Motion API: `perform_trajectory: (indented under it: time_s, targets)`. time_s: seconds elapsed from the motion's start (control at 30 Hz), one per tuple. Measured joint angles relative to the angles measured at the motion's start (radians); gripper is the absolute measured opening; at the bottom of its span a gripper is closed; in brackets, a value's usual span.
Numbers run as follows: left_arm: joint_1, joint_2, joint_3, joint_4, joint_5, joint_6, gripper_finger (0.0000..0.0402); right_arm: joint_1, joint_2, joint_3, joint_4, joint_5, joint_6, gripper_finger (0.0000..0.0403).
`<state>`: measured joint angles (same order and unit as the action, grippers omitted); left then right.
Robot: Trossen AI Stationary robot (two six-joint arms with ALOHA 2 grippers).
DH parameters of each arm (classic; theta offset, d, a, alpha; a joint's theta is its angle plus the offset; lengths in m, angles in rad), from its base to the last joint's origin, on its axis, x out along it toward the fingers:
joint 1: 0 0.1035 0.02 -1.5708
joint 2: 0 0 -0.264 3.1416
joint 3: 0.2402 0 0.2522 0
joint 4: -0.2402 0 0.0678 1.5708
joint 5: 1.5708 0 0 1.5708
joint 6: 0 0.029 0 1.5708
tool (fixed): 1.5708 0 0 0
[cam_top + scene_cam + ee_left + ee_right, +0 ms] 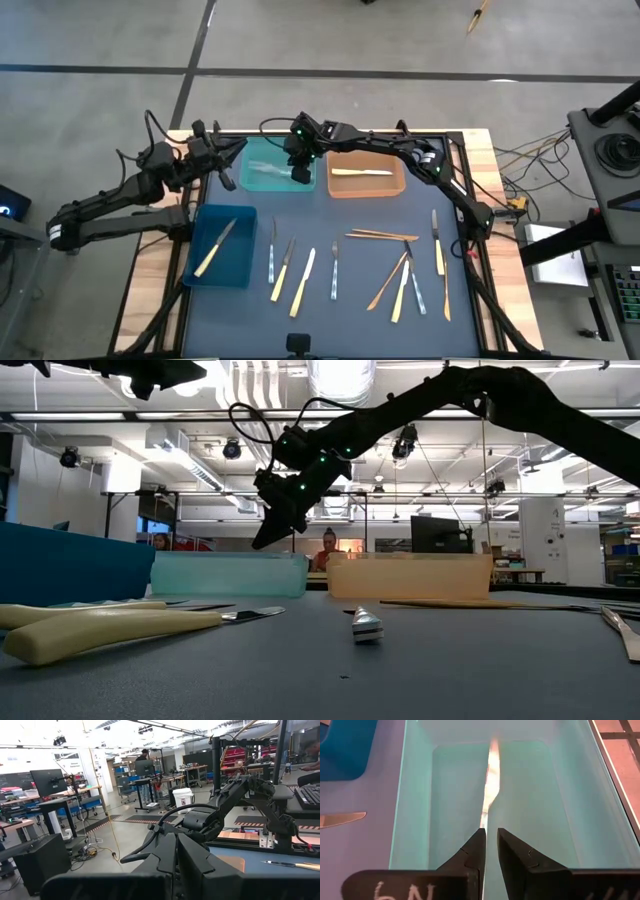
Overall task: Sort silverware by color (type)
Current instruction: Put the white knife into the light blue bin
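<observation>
My right gripper (pixel 490 837) hovers over the pale green bin (pixel 262 175), slanting down, its fingers a narrow gap apart. A silvery piece of silverware (pixel 492 775) shows blurred inside that bin (pixel 535 795), running lengthwise away from the fingertips. In the low view the right gripper (pixel 262 542) stands just above the bin's rim (pixel 225 575). My left gripper (pixel 228 170) waits shut at the table's far left, clear of everything. Several yellow, grey and tan pieces (pixel 400 275) lie flat on the dark mat. My right gripper has its fingertips (pixel 476 842) on either side of the near end (pixel 485 822) of the silvery piece, coming from above at a slant and along its length. Whether they touch it, I cannot tell; the piece is blurred.
An orange bin (pixel 395 185) beside the green one holds a pale yellow piece. A blue bin (pixel 240 260) at the left holds another pale yellow piece. More pieces (pixel 305 280) lie across the mat's near half. A pale yellow knife (pixel 110 630) lies close to the low camera.
</observation>
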<state>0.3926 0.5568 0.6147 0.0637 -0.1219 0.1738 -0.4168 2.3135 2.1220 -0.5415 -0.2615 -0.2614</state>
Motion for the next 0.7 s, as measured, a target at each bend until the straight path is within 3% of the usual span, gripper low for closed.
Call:
perform_trajectory:
  time_s: [0.7]
  targets:
    - [0.000,0.009,0.000,-0.039,0.000,-0.012,0.0000,0.000,-0.013,0.000,0.000,0.001,0.023,0.0038]
